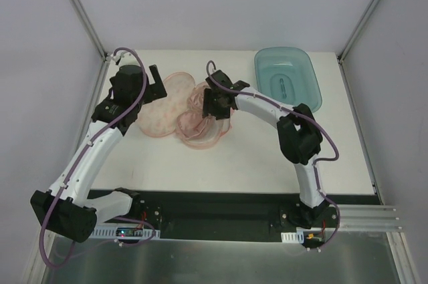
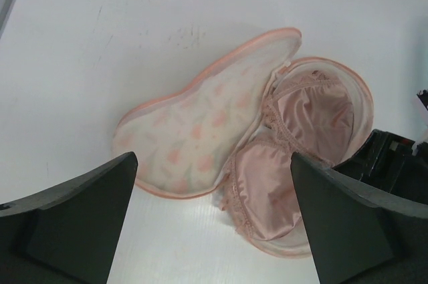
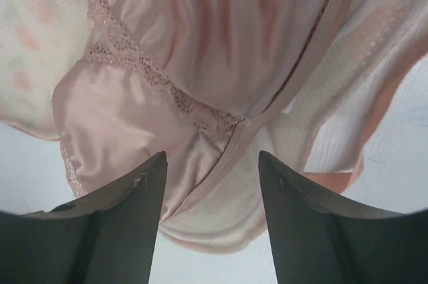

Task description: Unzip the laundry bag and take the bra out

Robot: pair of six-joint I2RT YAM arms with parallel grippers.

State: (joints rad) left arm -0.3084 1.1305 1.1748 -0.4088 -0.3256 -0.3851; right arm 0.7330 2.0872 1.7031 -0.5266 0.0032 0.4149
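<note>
The laundry bag (image 1: pixel 160 105) lies unzipped in the middle of the table, its printed peach lid (image 2: pixel 194 130) folded out to the left. The dusty-pink bra (image 2: pixel 304 130) lies cups up in the bag's other half (image 1: pixel 200 127). My left gripper (image 1: pixel 155 85) is open and empty, hovering over the lid's far left edge; in its wrist view the gripper (image 2: pixel 212 160) frames both bag and bra. My right gripper (image 1: pixel 212 107) is open just above the bra (image 3: pixel 200 50), with the pink zip edging (image 3: pixel 231 157) and bag mesh (image 3: pixel 374 43) between its fingers (image 3: pixel 211 157).
A translucent teal basin (image 1: pixel 287 77) stands at the back right of the table. Frame posts rise at the back corners. The right gripper's black body (image 2: pixel 394 157) shows at the right edge of the left wrist view.
</note>
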